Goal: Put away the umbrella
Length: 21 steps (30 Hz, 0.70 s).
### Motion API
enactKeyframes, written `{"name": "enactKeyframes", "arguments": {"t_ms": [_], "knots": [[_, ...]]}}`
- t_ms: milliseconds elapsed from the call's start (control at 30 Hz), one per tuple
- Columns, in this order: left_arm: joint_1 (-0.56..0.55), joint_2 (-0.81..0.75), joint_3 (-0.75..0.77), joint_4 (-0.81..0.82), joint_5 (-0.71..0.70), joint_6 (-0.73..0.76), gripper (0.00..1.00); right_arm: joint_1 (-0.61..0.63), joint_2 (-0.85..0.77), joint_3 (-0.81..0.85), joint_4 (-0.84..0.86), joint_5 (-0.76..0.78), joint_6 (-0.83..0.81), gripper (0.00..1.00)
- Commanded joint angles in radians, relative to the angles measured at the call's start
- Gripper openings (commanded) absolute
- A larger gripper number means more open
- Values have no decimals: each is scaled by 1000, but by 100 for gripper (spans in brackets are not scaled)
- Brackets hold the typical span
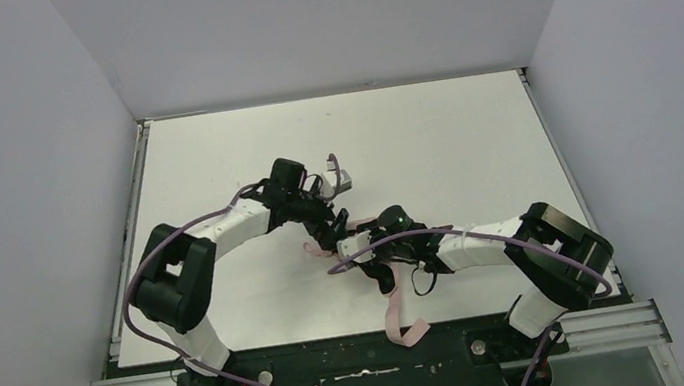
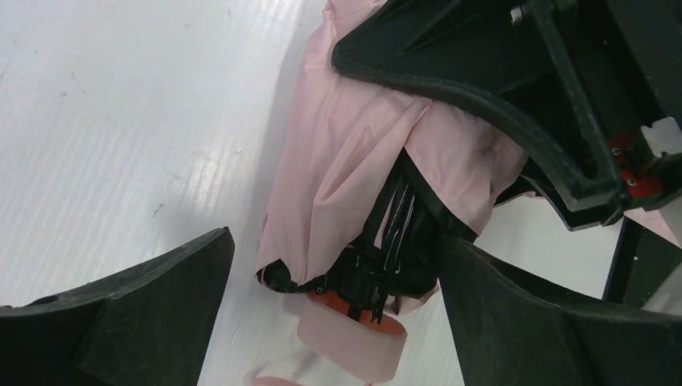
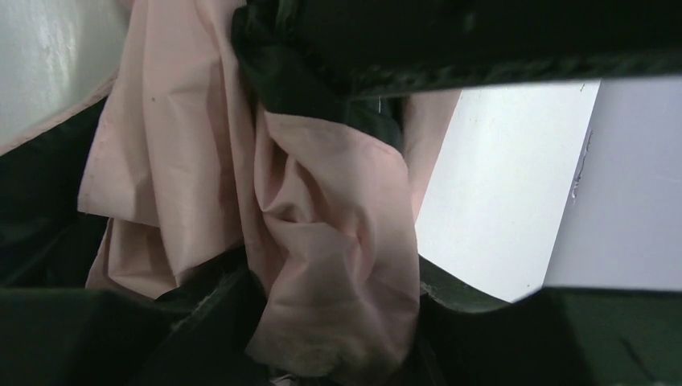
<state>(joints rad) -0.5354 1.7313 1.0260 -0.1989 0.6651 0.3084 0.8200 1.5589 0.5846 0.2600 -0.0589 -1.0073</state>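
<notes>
The umbrella point(image 1: 314, 249) lies folded near the middle of the white table, mostly hidden under both grippers. Its pink strap point(image 1: 396, 315) trails toward the near edge. In the left wrist view the pink fabric point(image 2: 338, 137) bunches over black ribs, and the pink handle point(image 2: 354, 346) points at the camera. My left gripper point(image 2: 336, 241) stands wide open, one finger on each side of the handle end without touching it. My right gripper point(image 3: 330, 305) is shut on a fold of the umbrella's fabric point(image 3: 322, 201). In the top view the two grippers point(image 1: 332, 235) point(image 1: 358, 251) almost meet.
The white table point(image 1: 432, 140) is walled at the back and on both sides. An aluminium rail point(image 1: 599, 323) runs along the near edge by the arm bases. Purple cables loop beside both arms.
</notes>
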Motion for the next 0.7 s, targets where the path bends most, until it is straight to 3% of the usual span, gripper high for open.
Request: {"name": "enactKeyframes", "arguments": {"t_ms": [0,267,667], "knots": [[-22,54,70,-40,46,36,95,15,-3,-25,-113,-22,-7,8],[-58,123,93,-81,69,63,83,15,8,-20,-72,0,12,8],[-113,180,150,-208,-13,144,33,16,-2,-25,20,38,49,17]]}}
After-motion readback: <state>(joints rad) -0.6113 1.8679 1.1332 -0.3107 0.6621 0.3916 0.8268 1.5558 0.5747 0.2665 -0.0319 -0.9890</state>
